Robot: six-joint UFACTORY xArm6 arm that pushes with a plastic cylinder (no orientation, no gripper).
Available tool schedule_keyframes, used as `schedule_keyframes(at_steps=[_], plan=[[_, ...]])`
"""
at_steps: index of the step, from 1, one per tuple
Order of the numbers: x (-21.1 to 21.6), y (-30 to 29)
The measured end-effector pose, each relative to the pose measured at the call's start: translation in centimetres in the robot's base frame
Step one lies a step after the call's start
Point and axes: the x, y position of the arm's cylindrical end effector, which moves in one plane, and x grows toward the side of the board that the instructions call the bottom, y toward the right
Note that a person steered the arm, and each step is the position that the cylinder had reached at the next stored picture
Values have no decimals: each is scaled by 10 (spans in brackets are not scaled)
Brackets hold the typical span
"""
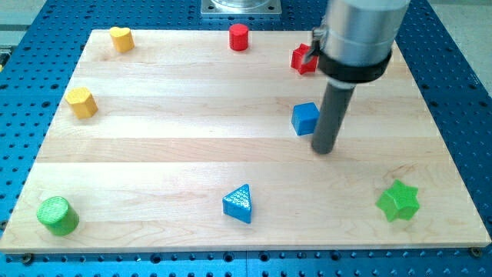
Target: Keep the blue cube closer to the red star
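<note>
Blue and hard-edged, the blue cube [305, 118] sits right of the surface's [154, 154] centre, below the red star [304, 58], which the arm partly hides. My tip [324, 148], a bare rod holding nothing, stands just beside the cube's lower right corner. The cube looks light, stiff and likely to slide easily; pushing squarely on its lower face should stop it twisting aside.

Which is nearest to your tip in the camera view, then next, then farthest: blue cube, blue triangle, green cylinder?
From my tip:
1. Blue cube, just to its upper left.
2. Blue triangle, toward the view's bottom, left of the tip.
3. Green cylinder, bottom-left corner.
</note>
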Motion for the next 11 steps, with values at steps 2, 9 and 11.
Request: schedule_keyframes(at_steps=[2, 9, 11], plan=[[-74, -12], [-118, 29], [-59, -37]])
